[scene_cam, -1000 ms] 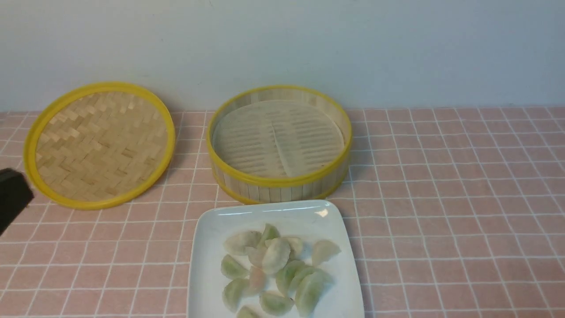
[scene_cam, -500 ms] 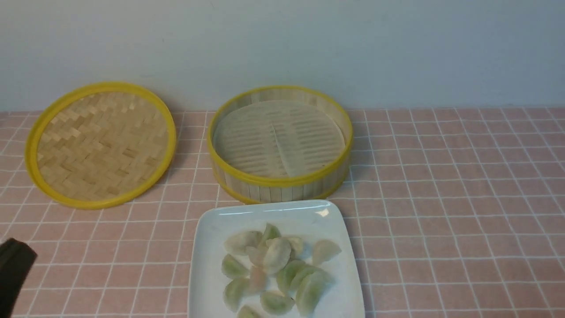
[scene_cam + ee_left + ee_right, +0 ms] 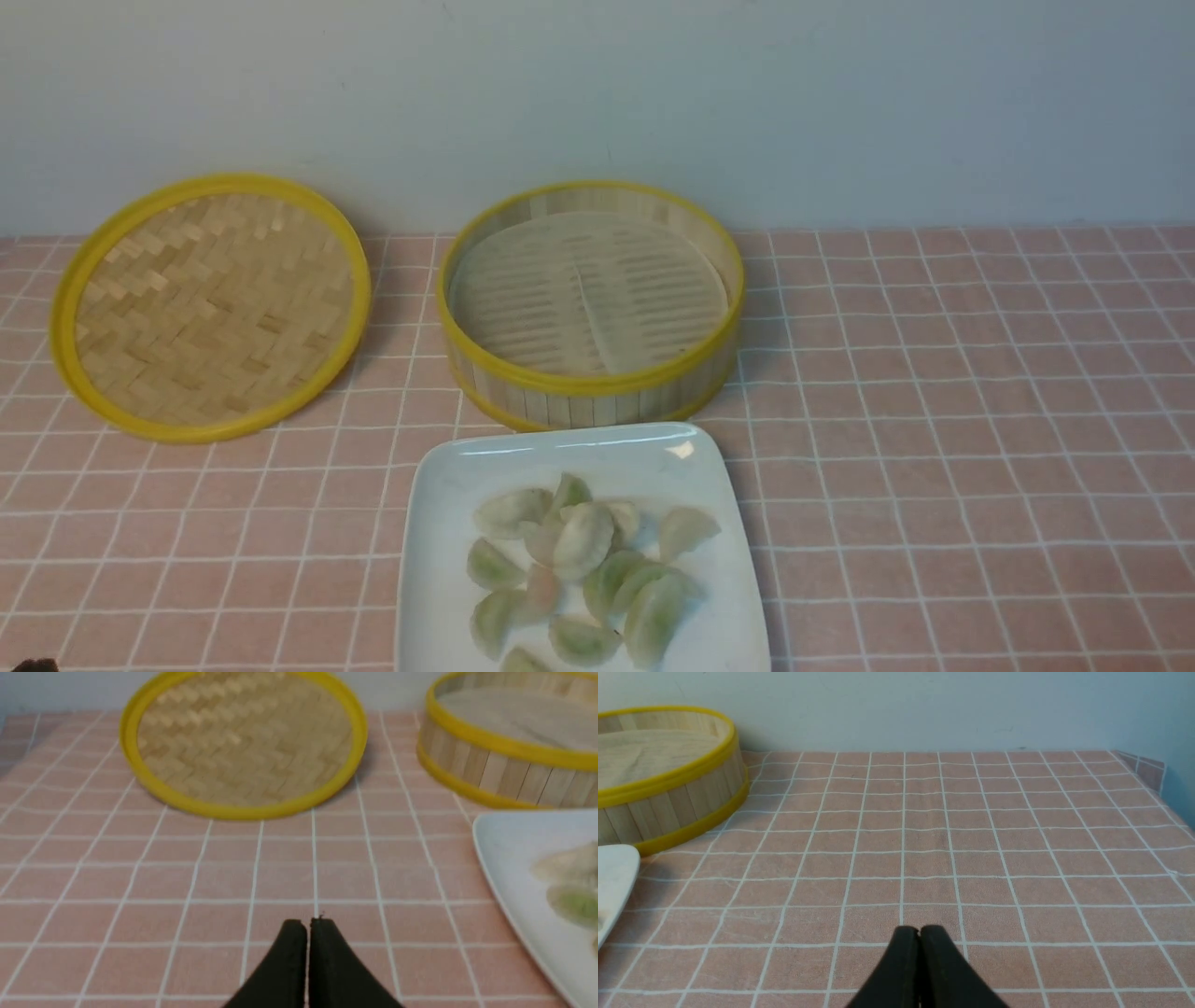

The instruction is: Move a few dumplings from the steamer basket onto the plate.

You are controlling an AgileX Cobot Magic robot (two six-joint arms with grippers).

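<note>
The steamer basket (image 3: pixel 592 378) stands at the middle back with only its pale slotted liner inside; no dumpling shows in it. Several pale green-white dumplings (image 3: pixel 583 541) lie heaped on the white plate (image 3: pixel 439 523) just in front of it. My left gripper (image 3: pixel 308 924) is shut and empty, low over the cloth, with the plate (image 3: pixel 500 858) off to one side; only a dark sliver of it shows at the bottom left corner of the front view. My right gripper (image 3: pixel 919 930) is shut and empty over bare cloth, apart from the basket (image 3: pixel 668 807).
The flat woven lid (image 3: pixel 210 303) with a yellow rim lies at the back left, beside the basket. A pink checked cloth (image 3: pixel 934 420) covers the table up to a pale wall. The cloth's far right corner (image 3: pixel 1148 765) shows in the right wrist view.
My left gripper has drawn back and down along the left edge of the front view, from beside the lid to almost out of sight. Basket, plate and dumplings have not moved.
</note>
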